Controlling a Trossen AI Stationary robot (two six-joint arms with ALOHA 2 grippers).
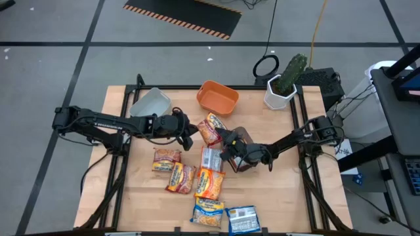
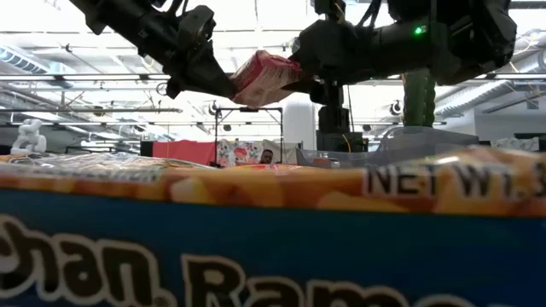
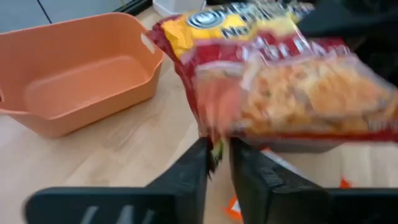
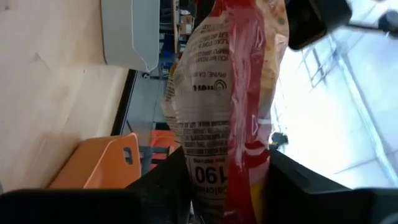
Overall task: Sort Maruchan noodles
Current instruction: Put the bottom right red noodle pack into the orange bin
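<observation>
Red packet (image 1: 211, 129): aloft mid-tabletop, pinched between left claw (image 1: 191, 135) and right claw (image 1: 226, 145). Orange tray (image 1: 218, 97) and grey tray (image 1: 150, 102) at far edge: empty. Six packets (image 1: 209, 183) unsorted toward near edge.

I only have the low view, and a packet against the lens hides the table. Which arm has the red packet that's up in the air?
Observer: Both. The left tool pinches one edge of the red packet, and the right tool has a finger on each side of its other end.
Operator: Where are the trays?
Observer: The orange tray and the grey tray sit side by side at the table edge farthest from your camera, both empty.
Operator: And the rest of the noodles?
Observer: Six other packets lie loose on the table between the trays and your camera, and one lies in a third, brown tray under the right tool.
</observation>
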